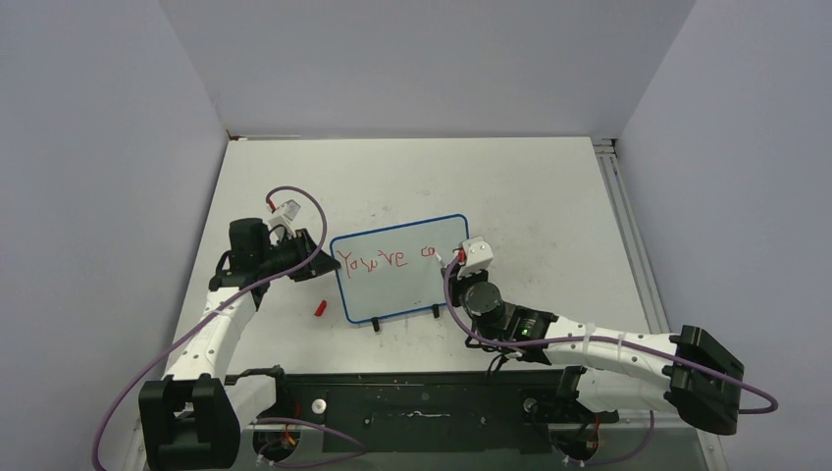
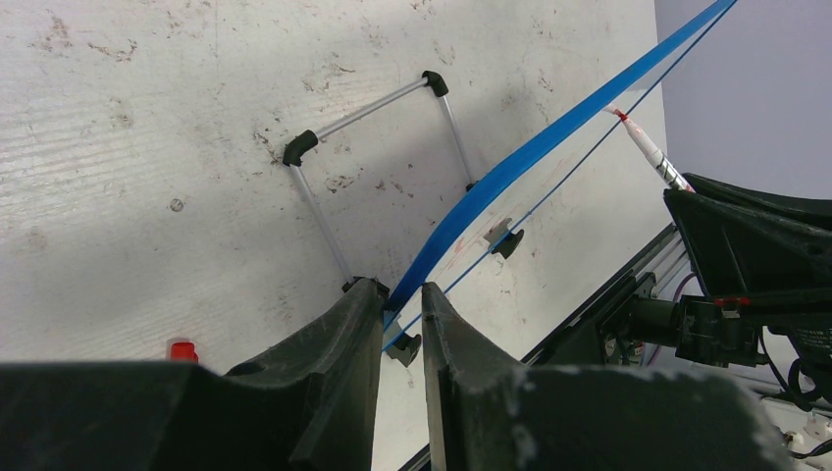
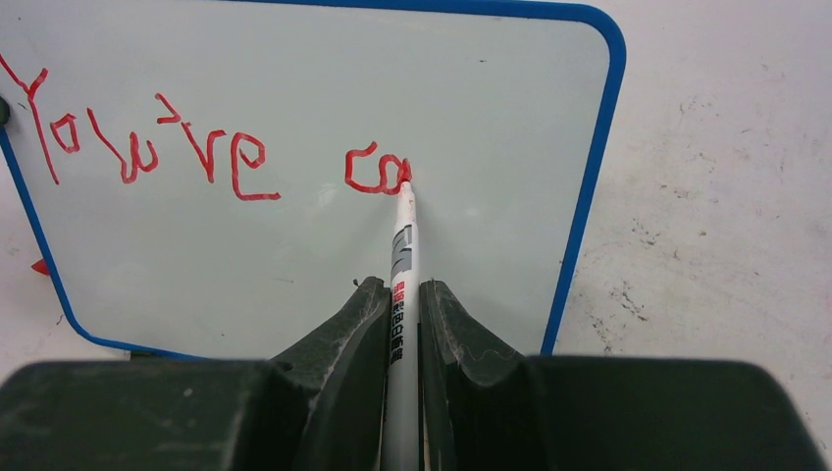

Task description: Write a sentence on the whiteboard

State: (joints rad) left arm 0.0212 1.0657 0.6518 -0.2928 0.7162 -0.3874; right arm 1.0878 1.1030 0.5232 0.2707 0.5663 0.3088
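Robotics lab test cell. Plain pale grey walls close in a scuffed white bench on its left, far and right sides, like a booth. Two white and black robot arms, the left arm and the right arm, are bolted to a black base plate at the bench's near edge. Purple cables loop from the arms. A metal rail runs along the bench's right edge.
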